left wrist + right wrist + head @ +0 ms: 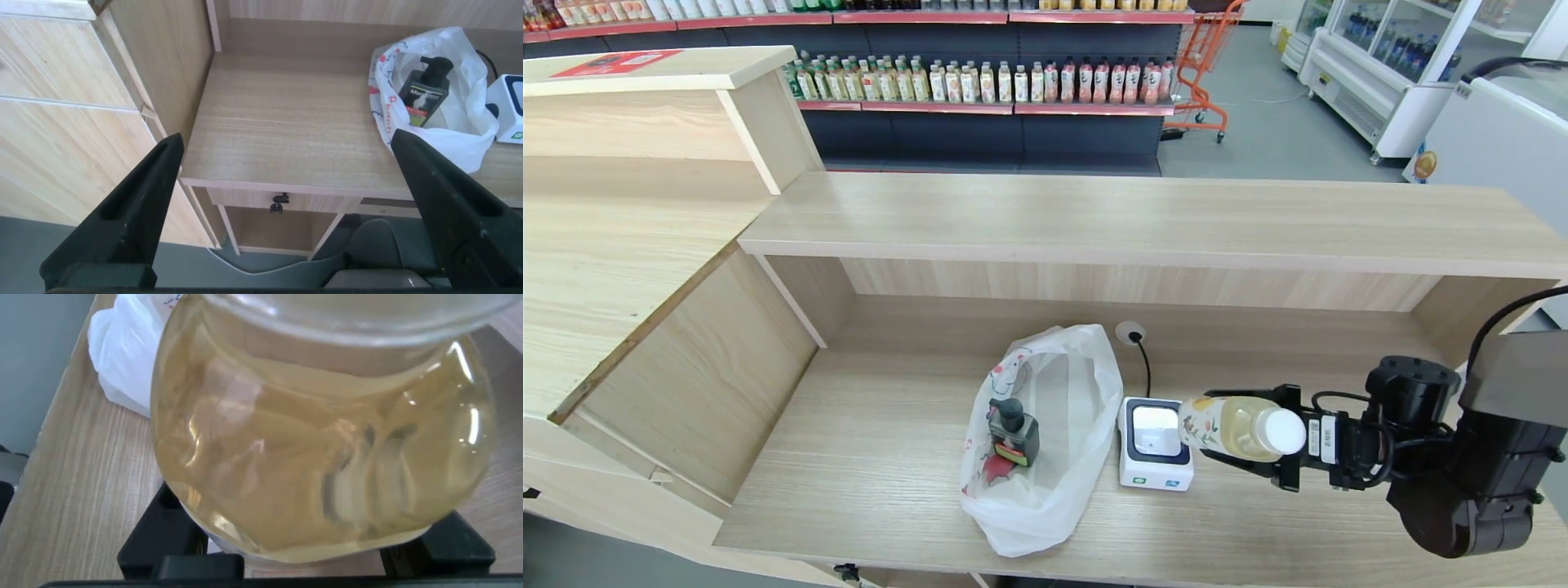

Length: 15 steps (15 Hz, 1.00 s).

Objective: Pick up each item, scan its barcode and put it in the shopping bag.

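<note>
- Your right gripper (1217,426) has its fingers clamped on the drink bottle (1237,426), one finger on either side of the body
- The bottle lies on its side in the grip, white cap pointing back toward the arm, its labelled end out over the right edge of the scanner (1153,457)
- From the right wrist you get the bottle (327,457) up close, with pale yellow liquid inside
- The scanner sits flat on the counter (874,490) with its glass window facing up and its black cable (1145,363) running back to a hole in the counter
- The white plastic shopping bag (1062,408) lies just left of the scanner, mouth open
- A dark pump bottle (1013,433) rests inside the bag
- Your left gripper (286,139) hangs off the counter's front edge, fingers (131,220) spread wide with nothing between them, well apart from the bag
</note>
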Tool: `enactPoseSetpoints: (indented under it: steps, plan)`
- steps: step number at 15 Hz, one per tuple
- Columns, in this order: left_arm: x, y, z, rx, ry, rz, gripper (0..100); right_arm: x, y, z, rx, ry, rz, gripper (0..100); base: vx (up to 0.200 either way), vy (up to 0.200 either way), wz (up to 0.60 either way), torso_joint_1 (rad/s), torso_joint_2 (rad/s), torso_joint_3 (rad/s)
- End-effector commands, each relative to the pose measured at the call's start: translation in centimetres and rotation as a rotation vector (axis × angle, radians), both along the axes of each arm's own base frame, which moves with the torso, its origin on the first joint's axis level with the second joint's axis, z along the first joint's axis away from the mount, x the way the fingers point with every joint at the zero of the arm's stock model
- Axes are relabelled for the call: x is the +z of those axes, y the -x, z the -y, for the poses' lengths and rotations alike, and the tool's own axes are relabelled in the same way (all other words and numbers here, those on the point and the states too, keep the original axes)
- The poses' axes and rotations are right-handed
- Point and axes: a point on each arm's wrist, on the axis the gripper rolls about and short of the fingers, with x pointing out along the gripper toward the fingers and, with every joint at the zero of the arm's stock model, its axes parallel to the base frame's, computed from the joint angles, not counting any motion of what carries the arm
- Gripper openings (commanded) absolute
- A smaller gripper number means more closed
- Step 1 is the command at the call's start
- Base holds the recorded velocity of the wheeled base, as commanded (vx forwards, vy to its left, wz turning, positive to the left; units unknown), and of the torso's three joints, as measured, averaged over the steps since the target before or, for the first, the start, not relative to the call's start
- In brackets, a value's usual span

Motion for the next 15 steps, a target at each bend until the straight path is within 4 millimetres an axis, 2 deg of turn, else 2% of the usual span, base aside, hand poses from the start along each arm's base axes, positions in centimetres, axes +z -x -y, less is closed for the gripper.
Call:
enactPoseSetpoints:
  steps: [1,8,15]
  plan:
    - [0.0,0.0,0.0,0.0,0.0,-0.001,100,-1.0,-1.1,-0.7,0.045,0.0,0.016,0,0.0,0.0,0.0,0.0,0.0,0.0]
    - [0.0,0.0,0.0,0.0,0.0,-0.001,100,-2.2,-3.9,-2.4,0.091,0.006,0.099,0,0.0,0.0,0.0,0.0,0.0,0.0]
    - [0.0,0.0,0.0,0.0,0.0,-0.001,100,-3.0,-5.3,-3.1,0.105,0.005,0.132,0,0.0,0.0,0.0,0.0,0.0,0.0]
